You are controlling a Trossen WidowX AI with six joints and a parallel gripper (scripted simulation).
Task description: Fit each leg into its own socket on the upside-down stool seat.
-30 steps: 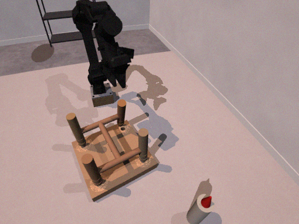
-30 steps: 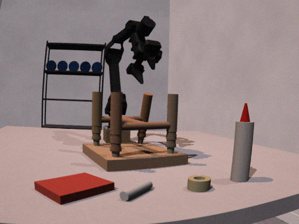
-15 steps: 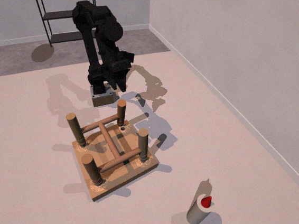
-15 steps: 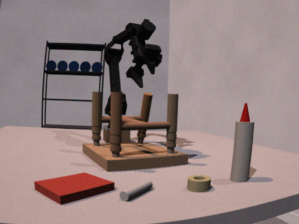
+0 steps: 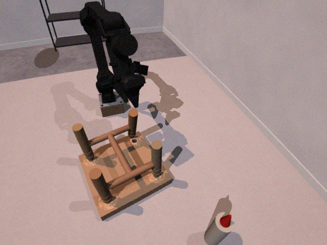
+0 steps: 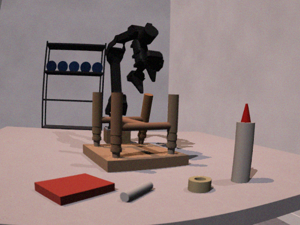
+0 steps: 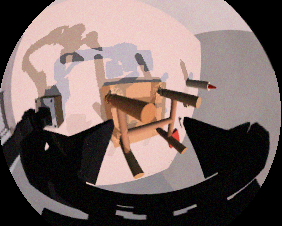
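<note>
The wooden stool lies upside down with its seat [image 5: 127, 174] flat on the table. Its crossbars [image 5: 119, 154] join the legs. Three legs stand upright: one at the left [image 5: 83, 141], one at the front [image 5: 100, 185] and one at the right [image 5: 156, 157]. The fourth leg [image 5: 133, 122], nearest the arm, leans in the exterior view [image 6: 146, 117], and a dark hole [image 5: 133, 140] shows beside its foot. My gripper [image 5: 131, 96] [image 6: 145, 82] is open and empty, above and behind that leg, touching nothing. The wrist view shows the stool [image 7: 140, 118] between my fingers, far below.
A red slab [image 6: 74, 187], a grey cylinder [image 6: 136, 191] and a tan ring [image 6: 200, 183] lie in front of the stool. A grey post with a red cone [image 6: 243, 151] stands to the right. A black shelf [image 6: 72, 85] stands behind the arm's base [image 5: 112, 108].
</note>
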